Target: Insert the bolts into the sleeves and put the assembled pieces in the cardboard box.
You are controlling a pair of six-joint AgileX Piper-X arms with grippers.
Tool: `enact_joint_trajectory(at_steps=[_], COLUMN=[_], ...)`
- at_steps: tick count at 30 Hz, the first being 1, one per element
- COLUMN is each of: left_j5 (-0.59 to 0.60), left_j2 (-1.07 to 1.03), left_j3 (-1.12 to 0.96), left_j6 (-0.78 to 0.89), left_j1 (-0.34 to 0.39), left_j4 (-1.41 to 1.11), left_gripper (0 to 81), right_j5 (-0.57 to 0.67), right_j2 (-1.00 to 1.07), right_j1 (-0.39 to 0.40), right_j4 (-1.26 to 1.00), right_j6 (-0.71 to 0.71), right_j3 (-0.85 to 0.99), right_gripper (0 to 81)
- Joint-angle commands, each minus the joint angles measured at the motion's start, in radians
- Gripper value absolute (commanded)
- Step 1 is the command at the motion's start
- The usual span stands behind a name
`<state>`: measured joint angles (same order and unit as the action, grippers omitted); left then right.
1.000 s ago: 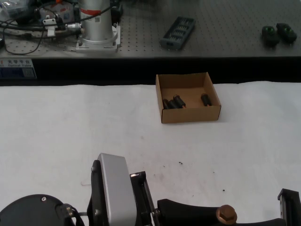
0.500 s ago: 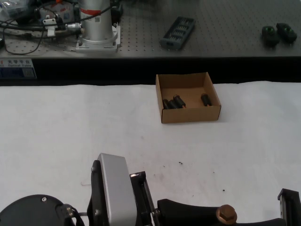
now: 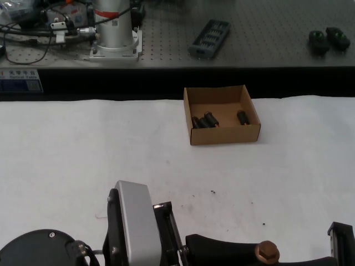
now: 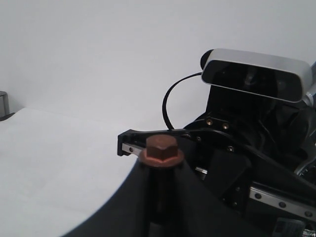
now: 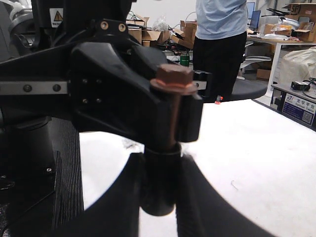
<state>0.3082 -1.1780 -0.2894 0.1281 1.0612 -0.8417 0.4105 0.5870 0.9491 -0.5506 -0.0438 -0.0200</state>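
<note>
A copper hex-head bolt point(image 3: 268, 252) is held low at the near edge of the bench, between the two arms. In the left wrist view my left gripper point(image 4: 160, 177) is shut just under the bolt head point(image 4: 161, 148). In the right wrist view the bolt point(image 5: 171, 81) stands upright with its shank entering a black sleeve point(image 5: 158, 182), and my right gripper point(image 5: 159, 200) is shut on that sleeve. The cardboard box point(image 3: 224, 134) sits on the white cloth at mid-bench, with several black assembled pieces point(image 3: 203, 121) inside.
Behind the white cloth point(image 3: 83, 149) runs a perforated metal bench carrying a silver post point(image 3: 113, 27), a black rack point(image 3: 209, 37) and two black-and-green parts point(image 3: 328, 39). Cables lie at the far left. The left arm's silver camera housing point(image 3: 134, 221) stands low left.
</note>
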Motion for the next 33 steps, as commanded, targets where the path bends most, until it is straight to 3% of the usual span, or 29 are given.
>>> enact_joint_trajectory(at_steps=[1, 14, 24, 29, 33], left_j5=[-0.042, -0.031, -0.033, -0.027, 0.058], left_j2=[0.004, 0.004, 0.004, 0.004, 0.004], left_j3=[0.0, 0.0, 0.0, 0.0, 0.0], left_j6=[-0.024, -0.024, -0.024, -0.024, -0.022], left_j1=[-0.002, -0.002, -0.002, -0.002, -0.002], left_j4=[0.024, 0.024, 0.024, 0.024, 0.009], left_gripper=[0.6, 1.2, 42.4, 43.1, 43.1], right_j5=[0.011, 0.011, 0.011, 0.011, 0.006], right_j2=[-0.004, -0.004, -0.004, -0.004, -0.004], right_j1=[0.002, 0.002, 0.002, 0.002, 0.002], right_j4=[-0.076, -0.076, -0.076, -0.076, -0.076], right_j6=[-0.008, -0.008, -0.008, -0.008, -0.005], right_j3=[0.02, 0.02, 0.02, 0.02, 0.02], right_gripper=[5.2, 5.2, 5.2, 5.2, 5.2])
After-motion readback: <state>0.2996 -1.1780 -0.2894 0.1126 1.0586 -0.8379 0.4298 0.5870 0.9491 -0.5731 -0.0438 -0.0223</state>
